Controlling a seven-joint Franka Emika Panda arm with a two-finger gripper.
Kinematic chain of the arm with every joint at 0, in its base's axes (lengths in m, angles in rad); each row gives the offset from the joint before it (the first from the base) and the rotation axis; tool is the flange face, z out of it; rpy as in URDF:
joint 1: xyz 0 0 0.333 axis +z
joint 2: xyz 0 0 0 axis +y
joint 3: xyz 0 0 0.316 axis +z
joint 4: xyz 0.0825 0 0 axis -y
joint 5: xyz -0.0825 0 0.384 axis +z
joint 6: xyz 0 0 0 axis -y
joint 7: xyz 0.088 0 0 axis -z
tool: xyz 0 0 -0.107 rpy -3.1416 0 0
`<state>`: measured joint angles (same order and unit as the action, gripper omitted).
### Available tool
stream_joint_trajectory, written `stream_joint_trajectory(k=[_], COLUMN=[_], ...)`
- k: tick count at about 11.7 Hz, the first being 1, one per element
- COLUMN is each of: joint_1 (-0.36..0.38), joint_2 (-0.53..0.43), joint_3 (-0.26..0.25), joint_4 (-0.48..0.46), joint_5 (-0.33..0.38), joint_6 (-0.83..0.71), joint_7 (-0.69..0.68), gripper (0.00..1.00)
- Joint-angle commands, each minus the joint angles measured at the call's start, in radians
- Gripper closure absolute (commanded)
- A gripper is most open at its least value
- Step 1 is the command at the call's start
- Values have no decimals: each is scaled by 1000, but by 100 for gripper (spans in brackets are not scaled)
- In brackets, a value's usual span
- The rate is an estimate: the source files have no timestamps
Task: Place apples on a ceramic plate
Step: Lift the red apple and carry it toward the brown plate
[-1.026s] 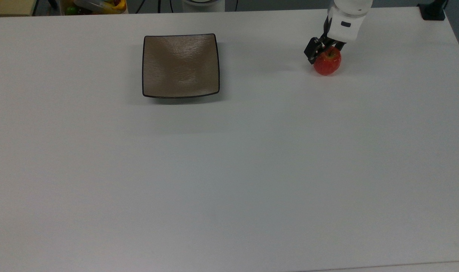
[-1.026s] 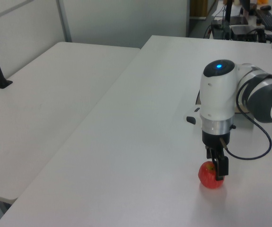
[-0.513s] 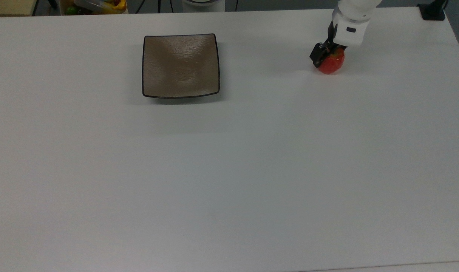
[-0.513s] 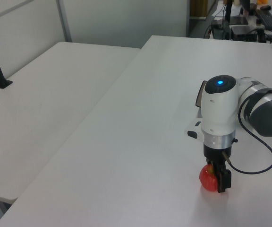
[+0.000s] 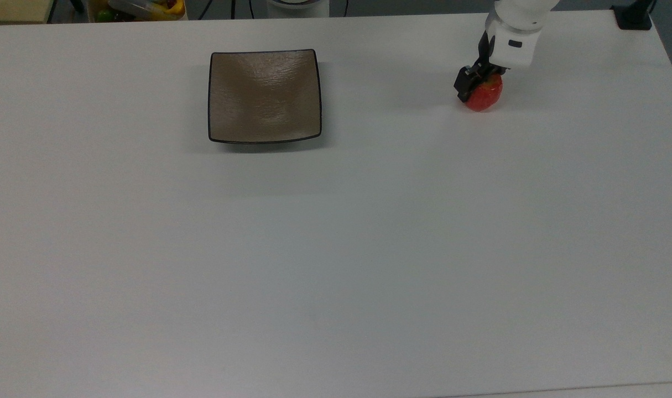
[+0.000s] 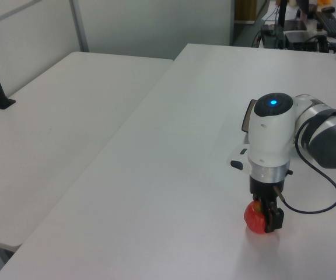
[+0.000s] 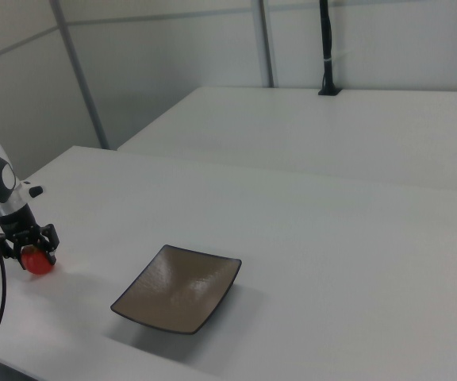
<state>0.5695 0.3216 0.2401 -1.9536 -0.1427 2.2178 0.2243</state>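
One apple (image 5: 484, 95) sits pinched in our gripper (image 5: 479, 84) on the bench (image 5: 336, 249), well apart from the bare plate (image 5: 264, 96); lift and carry remain.

The apple's (image 5: 484, 95) upper part is covered by the fingers (image 5: 464, 84) and the white wrist (image 5: 511, 43) above them in the top view, so its stem hollow cannot be seen. In the left view the near finger (image 6: 273, 220) crosses the apple's (image 6: 253, 216) right side. The arm (image 5: 521, 8) beyond the wrist is cut off by the top view's upper edge. In the left view the wrist (image 6: 270, 137) hides nearly all of the plate (image 6: 250, 112) behind it. The cluttered items (image 5: 139, 8) past the surface's (image 5: 336, 249) far edge are too cropped to identify.
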Motion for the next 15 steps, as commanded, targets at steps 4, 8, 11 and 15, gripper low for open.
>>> stream_joint_trajectory(k=[4, 8, 11, 15], joint_1=[-72, -150, -200, -226], joint_2=[-142, -300, -360, -420], joint_3=[16, 7, -33, -99], joint_4=[73, 159, 249, 246], joint_5=[79, 123, 193, 199], joint_6=[-160, -367, -516, -573], joint_7=[17, 15, -23, -98], gripper=[95, 95, 95, 95])
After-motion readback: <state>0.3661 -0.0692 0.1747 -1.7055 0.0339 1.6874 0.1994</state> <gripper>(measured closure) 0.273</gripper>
